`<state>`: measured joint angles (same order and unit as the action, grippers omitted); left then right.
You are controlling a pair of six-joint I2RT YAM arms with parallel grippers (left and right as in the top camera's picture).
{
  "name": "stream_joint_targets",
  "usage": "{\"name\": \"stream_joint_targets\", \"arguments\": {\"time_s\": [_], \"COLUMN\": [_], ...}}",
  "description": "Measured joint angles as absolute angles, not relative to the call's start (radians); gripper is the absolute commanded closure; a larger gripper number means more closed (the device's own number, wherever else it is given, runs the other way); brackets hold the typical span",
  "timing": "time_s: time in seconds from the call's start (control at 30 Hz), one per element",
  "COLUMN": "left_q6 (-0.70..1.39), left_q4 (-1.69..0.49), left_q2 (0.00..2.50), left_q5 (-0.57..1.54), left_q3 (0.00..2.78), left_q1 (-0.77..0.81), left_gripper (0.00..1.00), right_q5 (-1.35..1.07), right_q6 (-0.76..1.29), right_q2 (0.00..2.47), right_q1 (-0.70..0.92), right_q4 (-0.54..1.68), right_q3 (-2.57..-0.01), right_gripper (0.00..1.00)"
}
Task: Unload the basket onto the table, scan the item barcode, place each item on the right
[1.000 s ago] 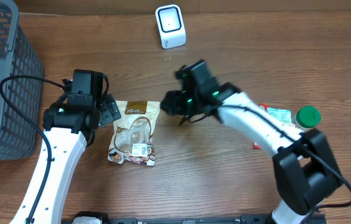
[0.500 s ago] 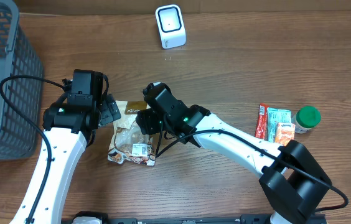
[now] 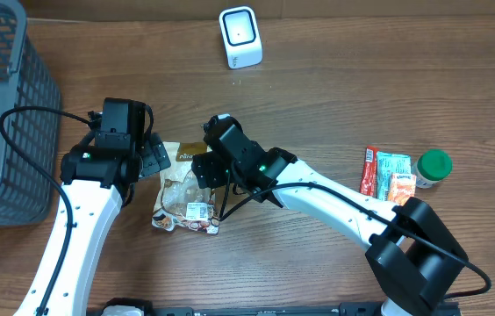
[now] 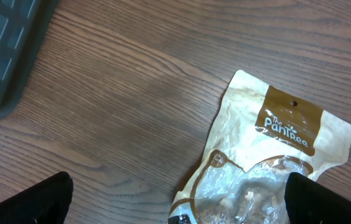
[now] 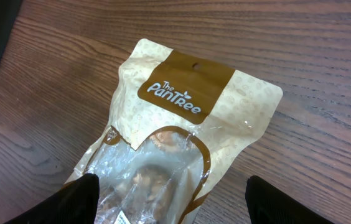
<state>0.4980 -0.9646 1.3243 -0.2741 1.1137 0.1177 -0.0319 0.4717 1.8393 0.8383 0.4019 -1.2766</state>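
The item is a tan and brown "The PanTree" snack bag [image 3: 188, 189] with a clear window, lying flat on the wooden table. A small white label [image 3: 198, 211] shows near its lower end. The white scanner [image 3: 240, 36] stands at the back of the table. My right gripper [image 3: 208, 168] hovers open over the bag's upper part; in its wrist view the bag [image 5: 188, 106] lies between the spread fingers of the gripper [image 5: 177, 202]. My left gripper [image 3: 151, 158] stands open at the bag's upper left edge, the bag [image 4: 275, 143] reaching under its right fingertip [image 4: 328, 202].
A dark mesh basket [image 3: 2, 105] fills the left side, and its corner [image 4: 1, 50] shows in the left wrist view. At the right lie several small packets [image 3: 386, 171] beside a green-lidded jar [image 3: 434, 165].
My right arm swung left from beside the bag to over its upper part, and its jaws spread wider. The left arm and the bag have not moved.
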Motion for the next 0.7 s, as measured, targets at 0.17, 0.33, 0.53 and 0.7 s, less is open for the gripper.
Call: {"name": "stream_joint_targets", "arguments": {"time_s": [0.17,0.33,0.53,0.7], "left_q6": [0.498,0.498,0.498,0.498], "left_q4": [-0.965,-0.965,-0.965,-0.965], "left_q2": [1.324,1.324,1.324,1.324], "left_q5": [-0.274,-0.274,-0.274,-0.274], "left_q3": [1.114,1.114,1.114,1.114], "left_q1": [0.118,0.118,0.118,0.118], "left_gripper": [0.0,0.0,0.01,0.0], "right_q5": [-0.026,-0.026,-0.025,-0.026], "right_q6": [0.472,0.472,0.472,0.471], "right_q2": [1.839,1.839,1.839,1.839], "right_q1": [0.838,0.838,0.838,0.838], "right_q4": [0.402,0.402,0.401,0.403], "right_q3": [-1.277,-1.277,-1.277,-1.277], "right_gripper": [0.18,0.18,0.16,0.16]}}
